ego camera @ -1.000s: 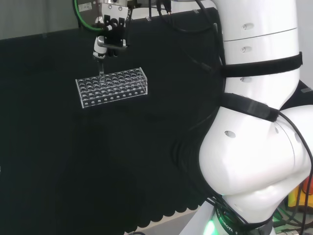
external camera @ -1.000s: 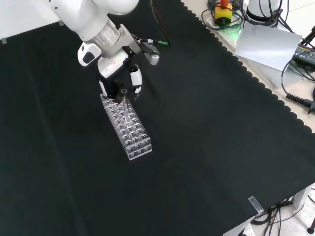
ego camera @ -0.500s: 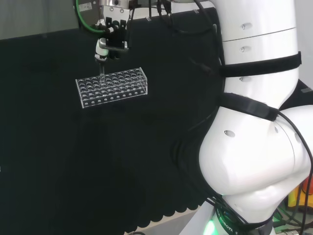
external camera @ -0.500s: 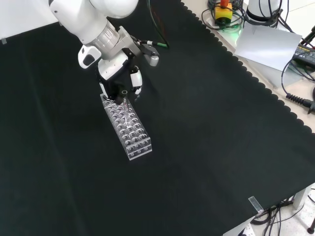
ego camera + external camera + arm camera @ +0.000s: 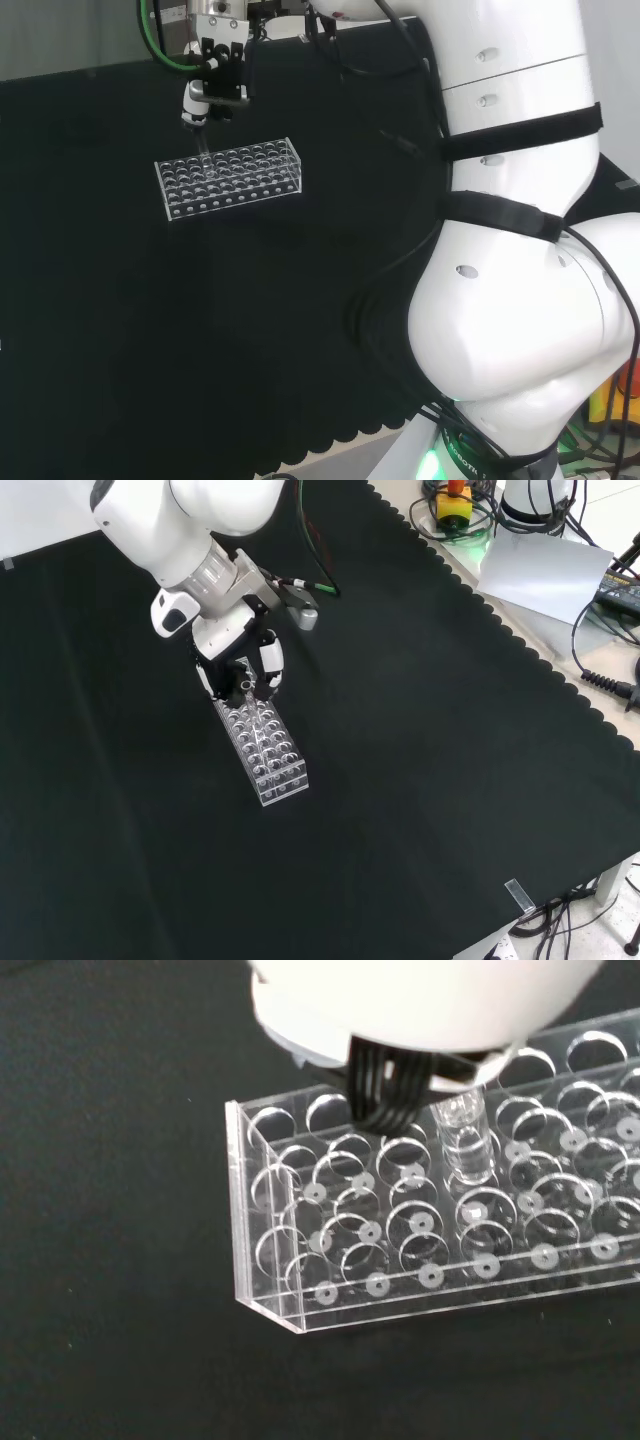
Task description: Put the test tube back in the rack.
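Observation:
A clear plastic rack (image 5: pixel 228 177) with several rows of round holes lies on the black cloth, and no tubes stand in the holes I can see. The hand (image 5: pixel 212 78) hovers over the rack's far left end in the head view. In the front view the hand (image 5: pixel 238 662) is at the top end of the rack (image 5: pixel 265 750). Close up, the clear test tube (image 5: pixel 466 1142) hangs upright from under the hand (image 5: pixel 420 995), its rounded lower end just above the holes of the rack (image 5: pixel 400 1255) near one end. The fingers are curled on the tube's top.
The arm's white links (image 5: pixel 520 250) take up the right of the head view. In the front view the cloth's scalloped edge (image 5: pixel 520 650) runs along the right. Beyond it lie a grey sheet (image 5: pixel 545 570), a yellow and red button box (image 5: pixel 455 502) and cables.
The hand has shifted a little to the left in the head view, carrying the tube along the rack's far end. The rack has stayed put.

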